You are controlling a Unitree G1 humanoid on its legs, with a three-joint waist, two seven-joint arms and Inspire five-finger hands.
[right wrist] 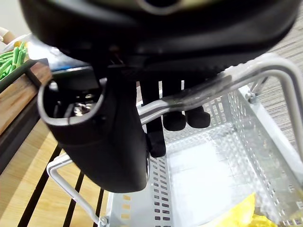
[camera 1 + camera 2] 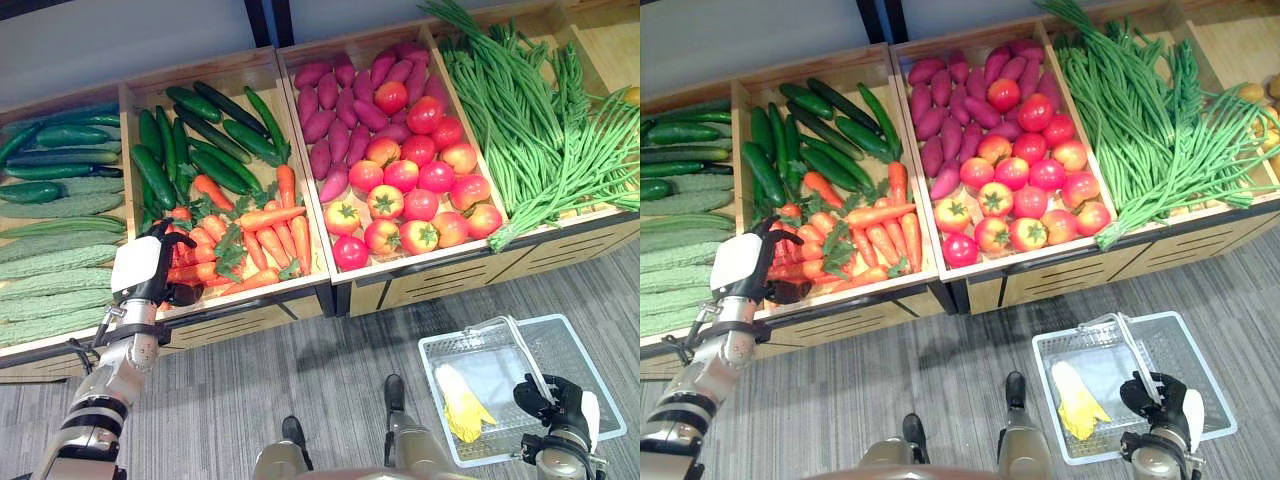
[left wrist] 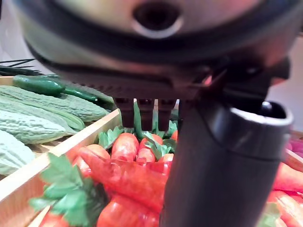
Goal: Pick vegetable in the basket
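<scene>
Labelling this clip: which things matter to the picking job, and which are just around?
Job: carrots, left hand over them, basket, right hand holding it, corn inside.
Around: cucumbers, bitter gourds, sweet potatoes, tomatoes, long beans.

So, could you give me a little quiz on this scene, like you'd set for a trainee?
1. True or false: the left robot hand is at the tomato crate.
2. What is the right robot hand gripping? A) a cucumber B) the basket handle C) nothing
3. Fill in: the white basket on the floor already holds one yellow ____.

Key
1. False: it is at the carrots.
2. B
3. corn cob
</scene>
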